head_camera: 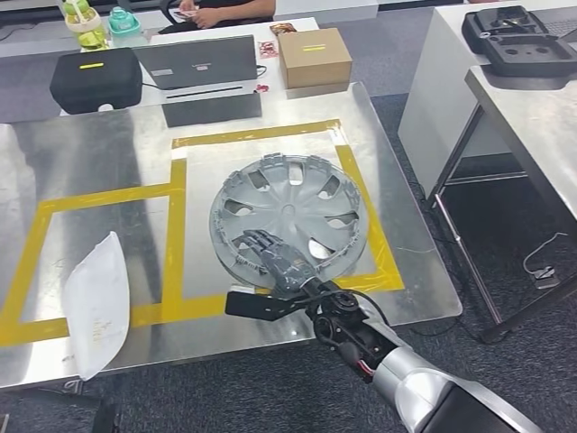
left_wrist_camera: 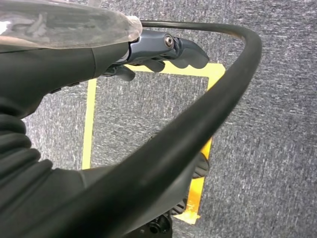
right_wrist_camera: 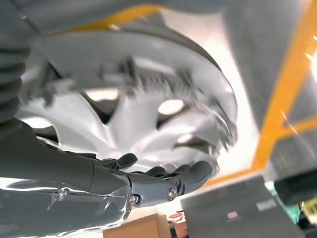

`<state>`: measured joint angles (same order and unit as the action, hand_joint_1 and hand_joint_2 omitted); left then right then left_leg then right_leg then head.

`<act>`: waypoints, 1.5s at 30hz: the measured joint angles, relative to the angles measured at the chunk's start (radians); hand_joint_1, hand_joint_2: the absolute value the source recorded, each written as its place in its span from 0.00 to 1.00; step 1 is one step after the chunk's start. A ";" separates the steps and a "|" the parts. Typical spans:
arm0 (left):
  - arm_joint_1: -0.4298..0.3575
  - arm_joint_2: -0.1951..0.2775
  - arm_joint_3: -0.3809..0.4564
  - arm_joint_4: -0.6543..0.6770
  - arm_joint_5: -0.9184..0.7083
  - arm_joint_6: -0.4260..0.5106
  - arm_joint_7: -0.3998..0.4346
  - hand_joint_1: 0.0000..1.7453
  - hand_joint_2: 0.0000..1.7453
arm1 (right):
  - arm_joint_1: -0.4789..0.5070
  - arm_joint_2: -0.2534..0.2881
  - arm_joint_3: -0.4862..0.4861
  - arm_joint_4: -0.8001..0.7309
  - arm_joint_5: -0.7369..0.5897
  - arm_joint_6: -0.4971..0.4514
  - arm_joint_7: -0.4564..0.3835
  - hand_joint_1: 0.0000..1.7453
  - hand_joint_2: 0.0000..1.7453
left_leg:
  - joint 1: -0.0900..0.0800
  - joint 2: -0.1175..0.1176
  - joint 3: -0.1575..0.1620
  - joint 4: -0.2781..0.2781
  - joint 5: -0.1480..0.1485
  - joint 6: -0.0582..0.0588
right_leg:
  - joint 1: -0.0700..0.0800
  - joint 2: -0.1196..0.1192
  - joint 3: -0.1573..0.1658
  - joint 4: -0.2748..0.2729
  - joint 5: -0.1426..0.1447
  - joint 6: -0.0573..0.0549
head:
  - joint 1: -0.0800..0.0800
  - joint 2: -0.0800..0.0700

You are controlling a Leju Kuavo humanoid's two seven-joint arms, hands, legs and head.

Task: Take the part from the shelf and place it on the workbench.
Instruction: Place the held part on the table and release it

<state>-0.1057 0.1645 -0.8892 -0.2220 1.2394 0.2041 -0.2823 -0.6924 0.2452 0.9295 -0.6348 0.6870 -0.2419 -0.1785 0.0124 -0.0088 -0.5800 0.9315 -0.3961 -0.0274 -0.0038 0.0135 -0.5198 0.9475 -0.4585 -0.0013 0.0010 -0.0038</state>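
The part is a silver hubcap. It lies flat on the steel workbench, inside the right-hand square of yellow tape. My right hand reaches in from the near table edge, with its dark fingers over the hubcap's near rim. In the right wrist view the fingers are slightly curled and close together beside the blurred hubcap, gripping nothing. My left hand hangs over grey carpet and holds nothing.
A white curved piece lies on the near left of the bench. At the far edge stand a black case, a laptop and a cardboard box, with a person seated behind. Another table stands to the right.
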 joint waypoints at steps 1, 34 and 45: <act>0.000 0.000 0.000 0.000 0.000 0.000 0.000 0.00 0.00 | 0.000 0.000 -0.009 -0.015 -0.016 0.004 -0.002 0.00 0.00 | 0.000 0.000 0.000 0.000 0.000 0.000 | 0.000 0.000 0.000 0.000 0.000 0.000 | 0.001 0.000; 0.007 0.005 0.000 0.000 0.026 0.003 0.019 0.00 0.00 | 0.190 -0.140 -0.085 -0.724 -0.974 0.529 -0.288 0.00 0.00 | 0.032 0.013 -0.012 0.012 -0.006 -0.033 | -0.018 -0.003 0.011 -0.023 0.026 0.004 | 0.057 0.000; 0.002 0.000 0.000 -0.001 0.035 0.012 0.021 0.00 0.00 | 0.192 -0.140 -0.070 -0.723 -0.965 0.543 -0.311 0.00 1.00 | 0.037 0.004 0.051 0.015 -0.062 -0.038 | -0.014 -0.011 -0.054 0.006 0.060 0.021 | 0.009 0.000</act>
<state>-0.1040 0.1650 -0.8889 -0.2227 1.2746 0.2163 -0.2610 -0.5000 0.1049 0.8596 -1.3573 -0.2780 0.3014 -0.4895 0.0499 -0.0048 -0.5287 0.9469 -0.4584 -0.0656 -0.0173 0.0024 -0.5742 0.9534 -0.3988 0.0194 0.0099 -0.0038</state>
